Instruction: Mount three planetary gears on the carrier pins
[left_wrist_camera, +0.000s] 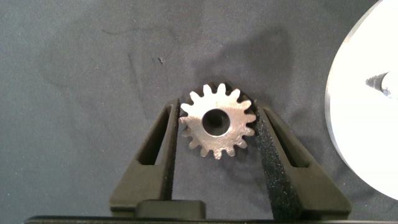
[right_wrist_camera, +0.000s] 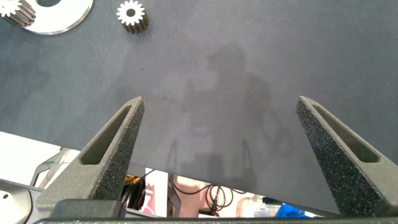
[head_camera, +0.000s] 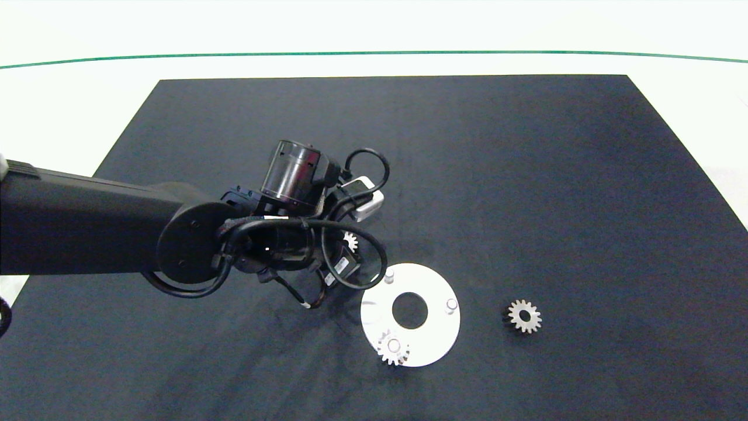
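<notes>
On the near edge of the white disc (head_camera: 435,342) one gear (head_camera: 392,347) sits over a pin. The disc lies on the dark mat (head_camera: 526,175) that covers the desk. To its right, apart from it, a second gear (head_camera: 523,316) lies flat on the mat. Two more pins stand bare: one (head_camera: 450,305) on the right of the disc, one (head_camera: 389,275) at its far left edge. Just beyond that edge the left pincer (left_wrist_camera: 217,127) has its fingers against both sides of the third gear (left_wrist_camera: 217,121); whether this gear rests on the mat or is lifted is hard to say. The right pincer (right_wrist_camera: 221,106) hangs spread wide over bare mat, well away from the disc.
</notes>
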